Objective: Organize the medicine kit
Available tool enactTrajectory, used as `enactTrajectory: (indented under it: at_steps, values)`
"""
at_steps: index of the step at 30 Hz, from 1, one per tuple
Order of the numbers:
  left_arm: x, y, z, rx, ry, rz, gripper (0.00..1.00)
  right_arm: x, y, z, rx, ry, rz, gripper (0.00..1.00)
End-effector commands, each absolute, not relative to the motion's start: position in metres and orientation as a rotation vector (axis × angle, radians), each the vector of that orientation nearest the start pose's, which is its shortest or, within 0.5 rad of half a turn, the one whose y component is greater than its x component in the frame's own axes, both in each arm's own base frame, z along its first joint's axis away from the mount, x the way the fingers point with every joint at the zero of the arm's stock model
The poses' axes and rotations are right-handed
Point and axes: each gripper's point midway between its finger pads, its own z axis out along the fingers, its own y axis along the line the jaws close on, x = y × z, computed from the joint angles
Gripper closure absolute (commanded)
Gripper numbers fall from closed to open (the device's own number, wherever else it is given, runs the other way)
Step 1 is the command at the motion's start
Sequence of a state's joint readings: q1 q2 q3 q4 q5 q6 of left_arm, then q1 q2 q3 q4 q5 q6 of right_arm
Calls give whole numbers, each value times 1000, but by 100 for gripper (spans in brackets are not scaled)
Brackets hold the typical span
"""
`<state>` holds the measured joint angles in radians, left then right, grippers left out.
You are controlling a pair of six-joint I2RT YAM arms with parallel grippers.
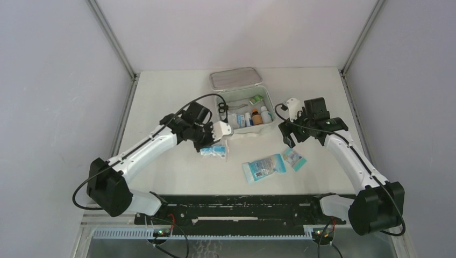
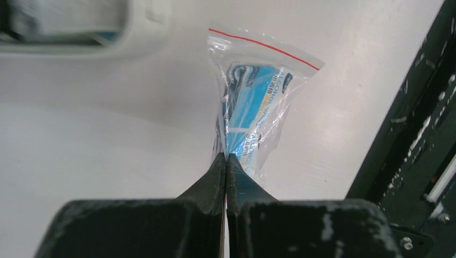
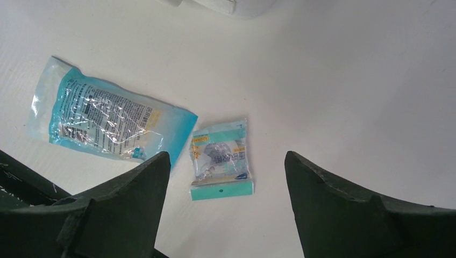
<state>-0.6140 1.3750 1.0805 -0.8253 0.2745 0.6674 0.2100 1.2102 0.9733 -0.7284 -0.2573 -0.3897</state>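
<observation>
From above, I am seeing the medicine kit (image 1: 244, 110) sitting on the bench (image 1: 172, 91) toward 12 o'clock, its lid (image 1: 235, 79) thrown back on the far side. Small bottles (image 1: 257, 116) are standing inside it. My left fingers (image 1: 209, 141) are hovering at about 7 o'clock of the kit, just off its near-left corner, pinching a zip bag (image 1: 214, 151). My right fingers (image 1: 286, 137) are hanging at about 4 o'clock of the kit, spread apart. A large packet (image 1: 263, 167) is lying flat at 6 o'clock of the kit, and a small packet (image 1: 294, 159) is lying just beside it at its 2 o'clock.

Through my left wrist camera, my left fingers (image 2: 207, 183) are pressing together on the lower edge of the zip bag (image 2: 258, 102). The bag is clear with a red seal line and is carrying blue and white printed contents. A rounded corner of the medicine kit (image 2: 80, 32) is showing at 10 o'clock of the bag.

Through my right wrist camera, my right fingers (image 3: 134, 188) are standing wide apart, gripping nothing. The small packet (image 3: 221, 161) is lying on the bench between them. The large packet (image 3: 107, 121) is lying at its 10 o'clock, the two almost touching. A white edge of the medicine kit (image 3: 236, 5) is peeking in at 12 o'clock.
</observation>
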Motion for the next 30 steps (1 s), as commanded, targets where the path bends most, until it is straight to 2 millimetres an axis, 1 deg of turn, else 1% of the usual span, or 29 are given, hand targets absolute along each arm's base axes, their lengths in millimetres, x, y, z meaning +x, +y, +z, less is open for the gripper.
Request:
enactTrajectory:
  at_steps: [1,5,7,9,10,11,12,16,19,24,30]
  values:
    - [270,-223,182,1529,1964,-386,100,283,84,156,-790,2283,244,22]
    - [308,-248,216,1409,1935,-406,100,283,81,160,-765,2277,253,22]
    - [329,-258,226,1365,1933,-410,100,283,80,161,-760,2274,253,22]
    - [353,-266,223,1338,1956,-393,100,282,79,163,-756,2271,255,22]
    - [365,-271,229,1316,1948,-388,100,282,79,163,-754,2269,257,22]
    - [374,-273,221,1311,1974,-385,100,282,79,164,-752,2268,258,22]
    - [385,-277,225,1304,1967,-378,100,282,78,164,-750,2268,258,22]
    - [415,-288,207,1327,2000,-379,100,282,76,163,-748,2272,254,22]
    - [429,-294,185,1342,2040,-377,100,281,75,163,-748,2273,254,22]
    - [428,-296,142,1398,2128,-416,100,281,72,161,-742,2276,253,22]
    - [420,-292,111,1432,2210,-426,100,281,73,160,-746,2280,261,22]
